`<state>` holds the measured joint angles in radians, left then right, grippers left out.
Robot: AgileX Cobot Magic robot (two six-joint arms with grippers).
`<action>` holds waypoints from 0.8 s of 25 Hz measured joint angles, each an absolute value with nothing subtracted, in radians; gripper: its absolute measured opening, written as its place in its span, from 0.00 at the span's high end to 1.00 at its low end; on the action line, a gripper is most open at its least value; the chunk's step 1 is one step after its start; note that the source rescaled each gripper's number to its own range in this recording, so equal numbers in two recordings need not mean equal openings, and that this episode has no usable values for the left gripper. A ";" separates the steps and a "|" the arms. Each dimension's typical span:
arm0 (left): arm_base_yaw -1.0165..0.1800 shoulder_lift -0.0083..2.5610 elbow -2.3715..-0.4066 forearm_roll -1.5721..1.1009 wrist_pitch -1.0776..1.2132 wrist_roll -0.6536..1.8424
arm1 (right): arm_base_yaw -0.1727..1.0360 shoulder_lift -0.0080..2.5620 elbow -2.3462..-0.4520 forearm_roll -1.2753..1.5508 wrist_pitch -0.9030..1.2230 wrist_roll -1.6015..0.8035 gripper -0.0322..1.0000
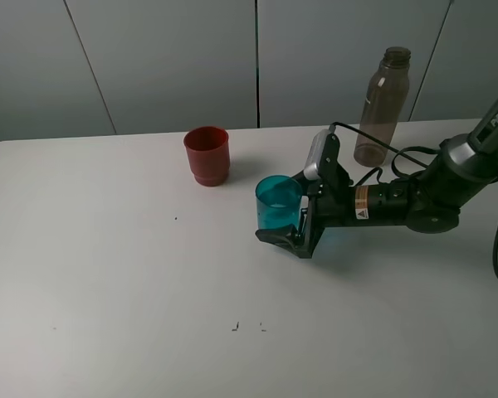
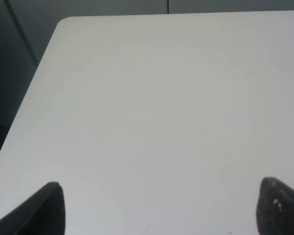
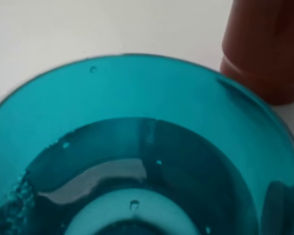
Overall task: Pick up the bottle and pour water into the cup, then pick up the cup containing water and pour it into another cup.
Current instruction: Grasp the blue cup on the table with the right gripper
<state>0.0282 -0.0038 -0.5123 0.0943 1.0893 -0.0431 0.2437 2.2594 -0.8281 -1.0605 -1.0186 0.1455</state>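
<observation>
Right gripper (image 1: 289, 218) gapes wide, astride the cup (image 1: 275, 199); no squeeze yet. Red cup (image 1: 207, 154) stands at ten o'clock.

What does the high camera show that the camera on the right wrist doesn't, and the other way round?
Only the high view: the tall bottle at the back, and the right gripper with jaws wide either side of the teal cup. Only the right wrist view: a close look at the water inside that cup. Both: the teal cup, the red cup and the white table.
</observation>
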 joint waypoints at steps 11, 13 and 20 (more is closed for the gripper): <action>0.028 -0.004 -0.512 0.094 1.089 -0.043 | 0.244 2.260 -0.828 -1.060 -1.037 0.145 0.02; 0.028 -0.004 -0.512 0.094 1.089 -0.043 | 0.244 2.260 -0.828 -1.060 -1.041 0.145 0.33; 0.028 -0.004 -0.512 0.094 1.089 -0.043 | 0.246 2.262 -0.828 -1.060 -1.042 0.119 0.90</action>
<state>0.0282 -0.0038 -0.5123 0.0943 1.0893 -0.0431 0.2458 2.2617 -0.8281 -1.0605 -1.0417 0.1190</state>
